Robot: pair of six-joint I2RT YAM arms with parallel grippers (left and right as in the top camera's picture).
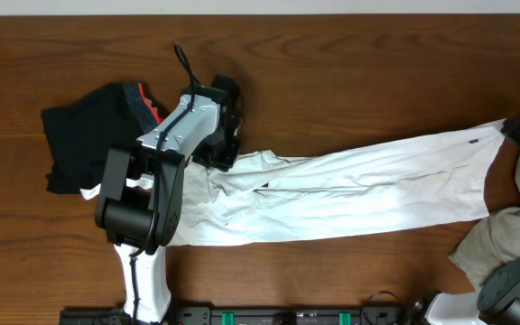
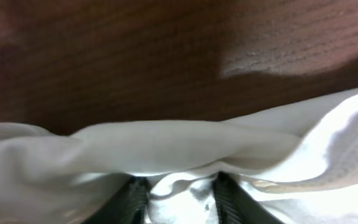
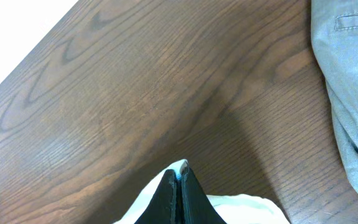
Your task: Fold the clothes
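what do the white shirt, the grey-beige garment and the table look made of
white shirt: thin matte cotton-like knit, soft creases. grey-beige garment: seemingly heavier woven cloth, stitched seam shows. table: dark wood or wood-look laminate, visible grain, slight sheen.

Your counter (image 1: 350, 81) is dark brown wood with a bold grain and fills nearly the whole overhead frame. A thin pale strip (image 1: 332, 6) runs along the top edge, past the counter's far side. At the bottom edge sits a black rail (image 1: 287, 317) with small green marks. In the right wrist view, a white area (image 3: 17, 31) takes the upper left corner.
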